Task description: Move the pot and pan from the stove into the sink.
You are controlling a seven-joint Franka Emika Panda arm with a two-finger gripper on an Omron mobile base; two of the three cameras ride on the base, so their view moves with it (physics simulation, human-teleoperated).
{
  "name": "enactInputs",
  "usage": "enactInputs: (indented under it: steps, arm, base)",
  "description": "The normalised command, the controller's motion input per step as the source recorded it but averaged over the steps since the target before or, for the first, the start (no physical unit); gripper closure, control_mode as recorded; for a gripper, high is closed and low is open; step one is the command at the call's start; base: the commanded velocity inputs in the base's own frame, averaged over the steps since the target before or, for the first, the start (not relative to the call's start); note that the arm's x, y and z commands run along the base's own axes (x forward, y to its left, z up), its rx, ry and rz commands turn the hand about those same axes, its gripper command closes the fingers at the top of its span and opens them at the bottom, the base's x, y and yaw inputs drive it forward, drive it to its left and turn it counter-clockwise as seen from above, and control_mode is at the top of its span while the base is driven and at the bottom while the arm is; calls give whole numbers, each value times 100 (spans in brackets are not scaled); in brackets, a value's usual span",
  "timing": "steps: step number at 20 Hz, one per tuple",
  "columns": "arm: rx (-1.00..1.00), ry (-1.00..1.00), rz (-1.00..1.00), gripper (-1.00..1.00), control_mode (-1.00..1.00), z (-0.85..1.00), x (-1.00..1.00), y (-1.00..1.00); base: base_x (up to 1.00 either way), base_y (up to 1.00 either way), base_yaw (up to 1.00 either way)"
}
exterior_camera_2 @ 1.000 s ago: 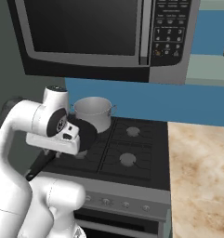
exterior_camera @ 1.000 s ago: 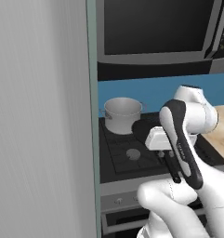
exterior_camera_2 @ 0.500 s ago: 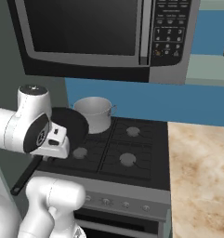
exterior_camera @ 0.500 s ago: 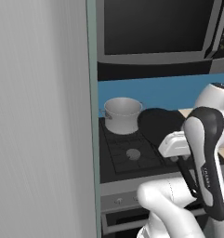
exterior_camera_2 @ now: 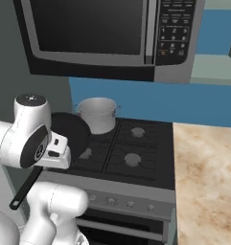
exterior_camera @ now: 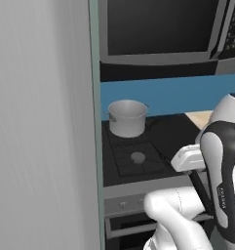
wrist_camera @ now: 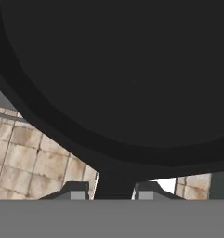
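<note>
The robot arm (exterior_camera: 221, 185) has smooth white rounded shells, and between them there are dark grey to black bands at the joints. One thick link near the hand has a wide black stripe along its side, and on this stripe there is a small pale marking, too small to read. The claw (wrist_camera: 112, 190) has two small dark grey fingertips (wrist_camera: 76, 190) with lighter grey square faces.
</note>
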Motion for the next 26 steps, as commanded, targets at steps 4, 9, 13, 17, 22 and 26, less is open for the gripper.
enactInputs:
  steps: [4, 9, 13, 17, 22, 26]
  arm:
    - [0, 0, 0, 100, 100, 0, 0, 0]
    - [0, 0, 0, 100, 100, 0, 0, 0]
    - [0, 0, 0, 100, 100, 0, 0, 0]
    - [0, 0, 0, 100, 100, 0, 0, 0]
    - [0, 0, 0, 100, 100, 0, 0, 0]
    - [0, 0, 0, 100, 100, 0, 0, 0]
  base:
    - [-59, -18, 1]
    - [-54, -15, 1]
    - [-58, -14, 1]
    - [-61, -15, 1]
    - [-63, -14, 1]
    - [-62, -13, 1]
